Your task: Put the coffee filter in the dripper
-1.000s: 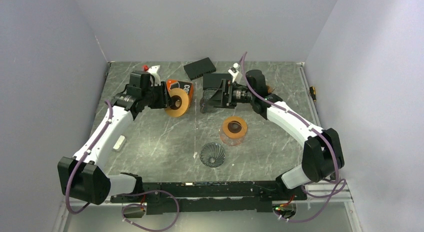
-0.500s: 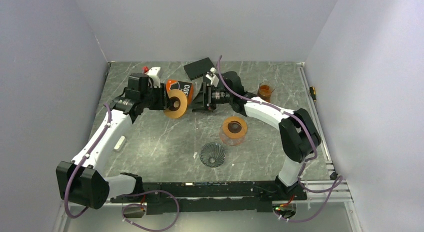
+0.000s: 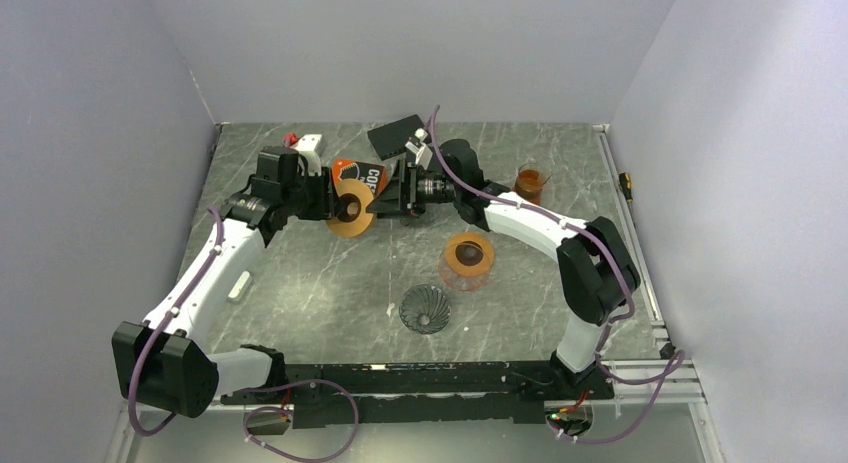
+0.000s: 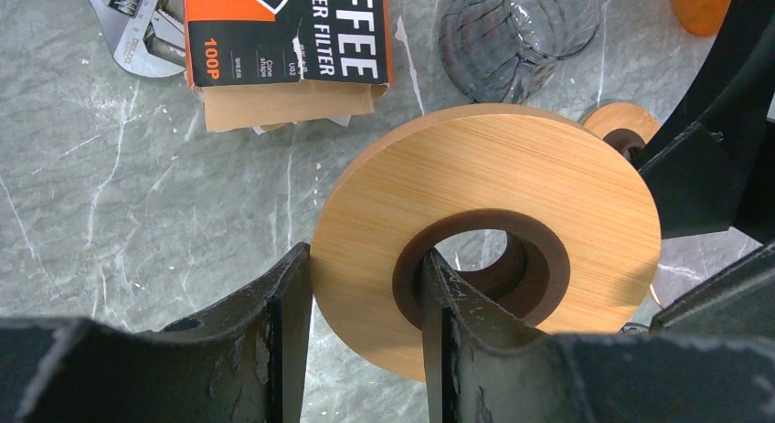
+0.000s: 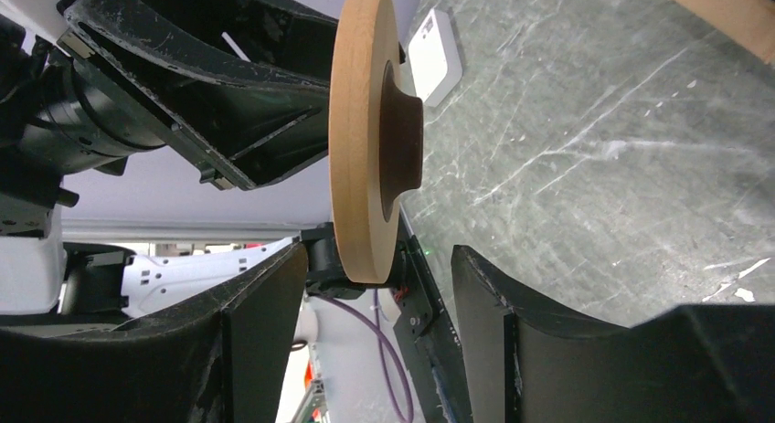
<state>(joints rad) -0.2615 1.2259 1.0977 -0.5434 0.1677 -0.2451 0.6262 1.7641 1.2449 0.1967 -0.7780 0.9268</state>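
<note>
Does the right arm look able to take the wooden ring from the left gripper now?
Probably yes: the right gripper is open, the wooden ring faces its gap edge-on, and nothing lies between.

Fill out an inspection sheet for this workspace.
Surface: grey veined table.
Job's things: filter box lying flat, end open; dripper upright, no filter seen inside.
Clutter: wooden ring, wrench, black box, glass jug, small cup, white block.
Grippers: left gripper clamps the wooden ring; right gripper open, straddling its edge.
Cables: purple cables along both arms.
Surroundings: plain grey walls.
</note>
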